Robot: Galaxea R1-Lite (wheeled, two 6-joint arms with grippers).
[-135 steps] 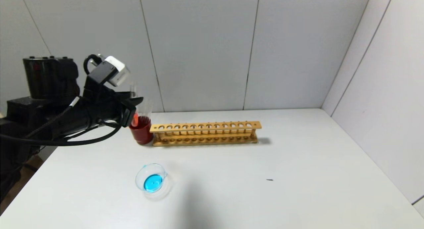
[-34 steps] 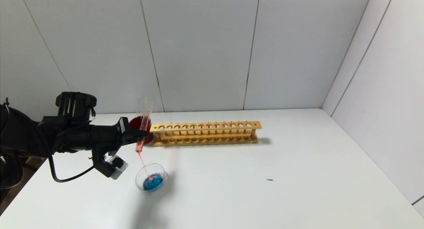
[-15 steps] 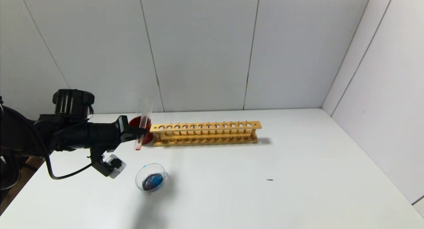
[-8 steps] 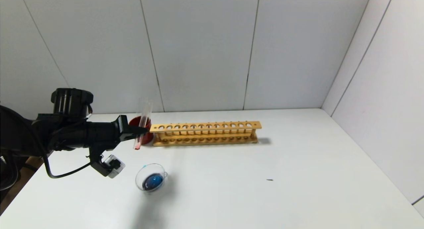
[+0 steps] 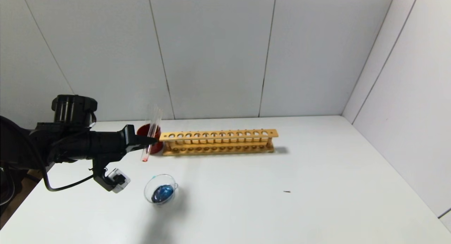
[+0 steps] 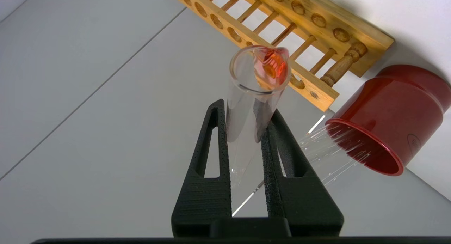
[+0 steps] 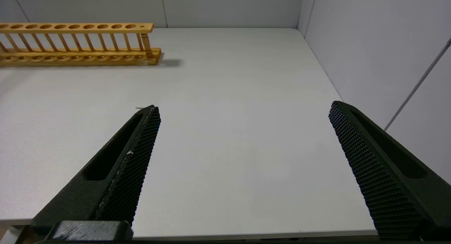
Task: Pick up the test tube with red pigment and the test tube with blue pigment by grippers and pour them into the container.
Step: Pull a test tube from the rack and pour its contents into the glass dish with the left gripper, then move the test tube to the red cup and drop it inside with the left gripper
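So the left gripper (image 5: pixel 149 140) is clamped on the test tube with red pigment (image 5: pixel 150 133), held inverted up above the container (image 5: pixel 160 190), with only a drop left. Pour looks done; next it probably parks the tube in the red cup (image 5: pixel 149 140). The right gripper (image 7: pixel 243 138) hangs wide open.

Clear glass tube (image 6: pixel 256 92), glossy red cup (image 6: pixel 391 113) — grainy wooden rack (image 5: pixel 218 141), matt white table (image 5: pixel 282 187)
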